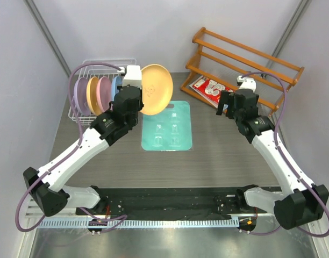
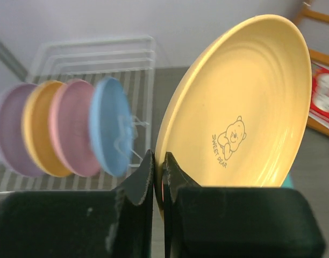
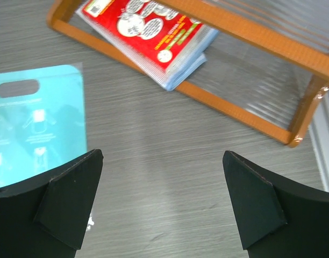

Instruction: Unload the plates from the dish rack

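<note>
The yellow plate (image 2: 245, 102) is clamped at its rim by the closed left gripper (image 2: 159, 172). Its bear print (image 2: 229, 142) is shown best by the wrist view. Four plates (image 2: 73, 129) are seen in the dish rack (image 2: 94, 45) to its left. The right gripper (image 3: 162, 183) is spread wide and empty.

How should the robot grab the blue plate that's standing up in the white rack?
Probably pinch its top rim, coming straight down from above. The blue plate stands on edge in the dish rack, so the thin rim up top is the free part. The pink plate crowds one face.
</note>
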Tool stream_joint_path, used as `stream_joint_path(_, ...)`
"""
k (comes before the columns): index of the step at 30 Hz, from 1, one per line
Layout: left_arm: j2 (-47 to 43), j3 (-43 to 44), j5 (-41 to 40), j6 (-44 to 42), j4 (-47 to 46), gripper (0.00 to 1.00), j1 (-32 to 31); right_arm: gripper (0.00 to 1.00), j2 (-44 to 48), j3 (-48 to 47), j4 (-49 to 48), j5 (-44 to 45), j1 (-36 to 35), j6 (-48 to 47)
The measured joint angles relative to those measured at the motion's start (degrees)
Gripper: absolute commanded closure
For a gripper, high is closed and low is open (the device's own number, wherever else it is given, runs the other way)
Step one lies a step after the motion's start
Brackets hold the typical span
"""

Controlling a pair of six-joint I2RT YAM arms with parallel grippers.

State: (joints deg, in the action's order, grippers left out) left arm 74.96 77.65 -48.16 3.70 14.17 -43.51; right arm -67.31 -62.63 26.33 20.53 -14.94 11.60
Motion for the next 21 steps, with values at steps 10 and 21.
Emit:
stream_joint_path(10,-2.93,-6.58,22.4,17.33,5.77,1.0,-0.26,0.02,13.46,10.47,-4.37,-14.53,0.0,6.45)
stream_joint_path(21,0.72,-10.73,32.74,26.49,4.35,1.0,-0.31,0.02,16.96,15.91,-9.31,-28.46,-0.33,12.85)
